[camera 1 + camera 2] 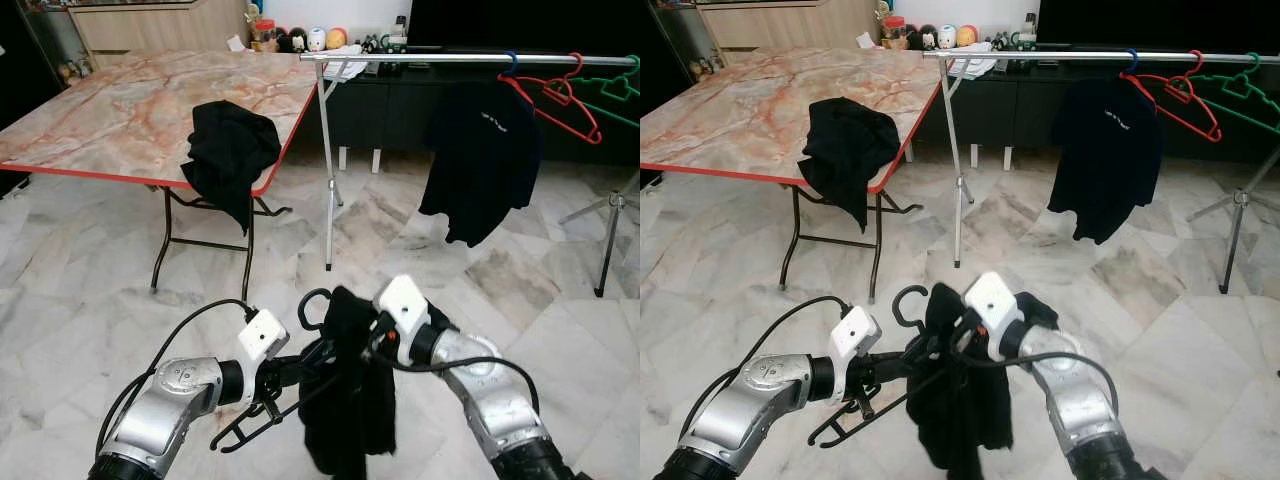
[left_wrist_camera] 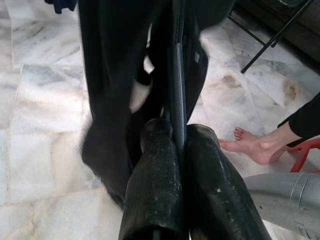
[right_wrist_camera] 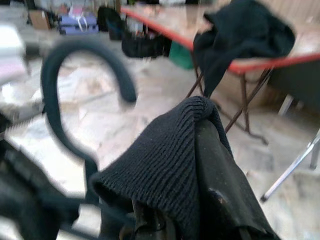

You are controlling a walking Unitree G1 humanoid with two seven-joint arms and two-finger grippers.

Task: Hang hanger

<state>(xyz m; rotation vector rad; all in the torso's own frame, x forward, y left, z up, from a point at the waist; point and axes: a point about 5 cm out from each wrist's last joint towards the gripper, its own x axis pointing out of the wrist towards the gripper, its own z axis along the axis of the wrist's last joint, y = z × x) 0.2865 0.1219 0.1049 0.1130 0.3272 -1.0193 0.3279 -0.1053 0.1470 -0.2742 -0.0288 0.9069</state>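
The black hanger [image 1: 270, 405] sits low in front of the robot, between both arms, well short of the silver rail [image 1: 470, 59]. The left gripper [image 2: 177, 150] has its two fingers pressed together on a thin bar of the hanger, which runs straight out from between the fingertips. A black garment [image 1: 345, 400] drapes over the hanger and hangs in limp folds below it. The right gripper [image 1: 378, 335] is at the garment's collar, just beside the hanger's curved hook [image 1: 312, 305]. Ribbed knit fabric lies over its fingers, so whether they are spread or closed cannot be told.

The rail carries a black shirt [image 1: 480, 160], a red hanger [image 1: 560, 100] and a green hanger [image 1: 618, 95]. Another dark cloth [image 1: 228, 155] slumps over the red-trimmed edge of a marble-patterned table [image 1: 110, 110]. The floor is polished marble tile.
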